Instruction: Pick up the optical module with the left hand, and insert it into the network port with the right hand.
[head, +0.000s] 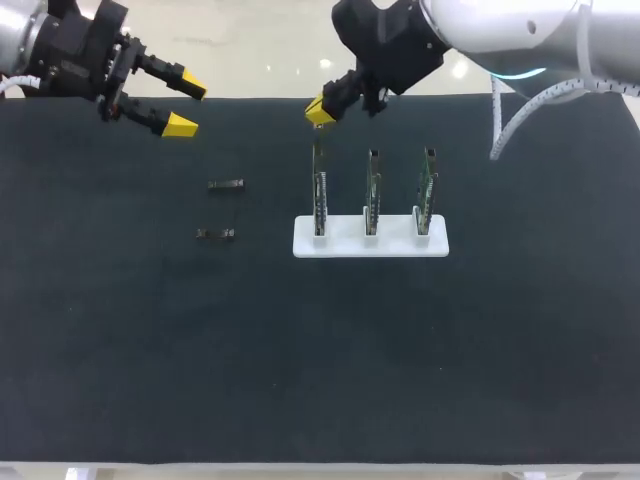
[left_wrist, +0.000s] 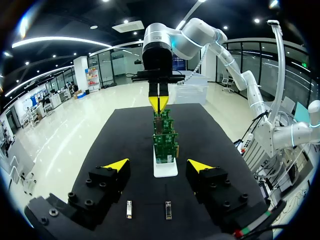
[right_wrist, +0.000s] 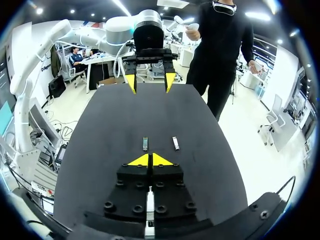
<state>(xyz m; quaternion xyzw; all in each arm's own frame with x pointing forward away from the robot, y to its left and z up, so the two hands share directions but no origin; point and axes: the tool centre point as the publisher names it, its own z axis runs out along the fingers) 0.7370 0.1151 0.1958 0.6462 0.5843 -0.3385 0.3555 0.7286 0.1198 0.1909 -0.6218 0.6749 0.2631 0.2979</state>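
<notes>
Two small dark optical modules lie on the black mat, one (head: 226, 185) farther back and one (head: 216, 234) nearer, left of the boards. In the left wrist view the modules (left_wrist: 129, 209) (left_wrist: 168, 210) lie under my open left gripper (left_wrist: 158, 165). My left gripper (head: 186, 105) hovers at the far left, holding nothing. Three upright green circuit boards (head: 371, 190) stand in a white holder (head: 395, 245). My right gripper (head: 320, 110) is shut and empty just above the leftmost board (head: 319, 185). From the right wrist, its closed tips (right_wrist: 151, 160) point toward the modules (right_wrist: 145, 144) (right_wrist: 176, 143).
The black mat (head: 320, 380) covers the whole table, with wide bare room in front of the holder and to its right. My left gripper (right_wrist: 150, 82) shows across the mat in the right wrist view, and my right gripper (left_wrist: 159, 102) beyond the boards (left_wrist: 165, 140) in the left wrist view.
</notes>
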